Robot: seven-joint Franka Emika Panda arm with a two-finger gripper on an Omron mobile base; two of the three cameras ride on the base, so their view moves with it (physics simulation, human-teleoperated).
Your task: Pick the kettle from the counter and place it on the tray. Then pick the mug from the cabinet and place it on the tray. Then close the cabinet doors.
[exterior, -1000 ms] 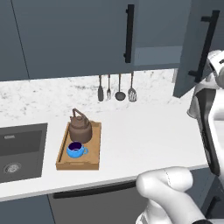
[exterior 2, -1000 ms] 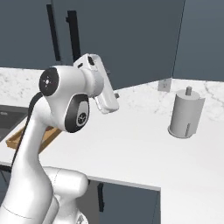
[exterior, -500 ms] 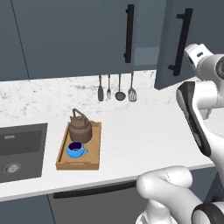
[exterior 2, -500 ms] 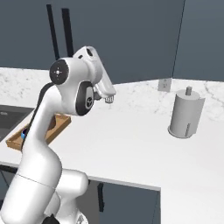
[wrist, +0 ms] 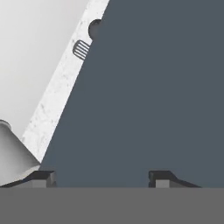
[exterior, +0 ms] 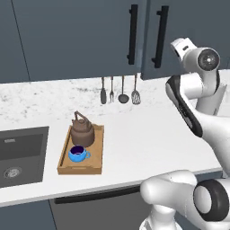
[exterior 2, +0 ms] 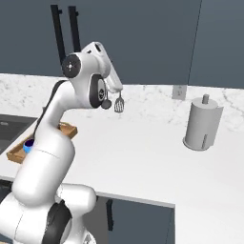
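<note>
The kettle (exterior: 82,131) is sitting upright at the far end of the tray (exterior: 97,155), and the blue mug (exterior: 77,154) is sitting just in front of it at the near end, both inside the rim. The tray is lying on the white counter (exterior: 148,134), just beside the dark sink (exterior: 20,155) and apart from it. On the wall behind, four utensils (exterior: 119,90) are hanging in a row under the cabinet. The two cabinet doors (exterior: 90,36) are not quite flush, the right one still slightly ajar, their black bar handles (exterior: 133,35) standing side by side. The white arm (exterior: 194,96) is reaching up at the right door, elbow bent above the counter. In the hand view the gripper (wrist: 101,178) is facing a flat dark door panel (wrist: 153,96) at close range; the finger tips (wrist: 42,178) are standing well apart with nothing between them, and whether they are touching the panel is unclear. Well off to the right on the counter a grey cylinder with a knob (exterior 2: 202,125) is standing upright, with a wall outlet (exterior 2: 179,92) behind it.
</note>
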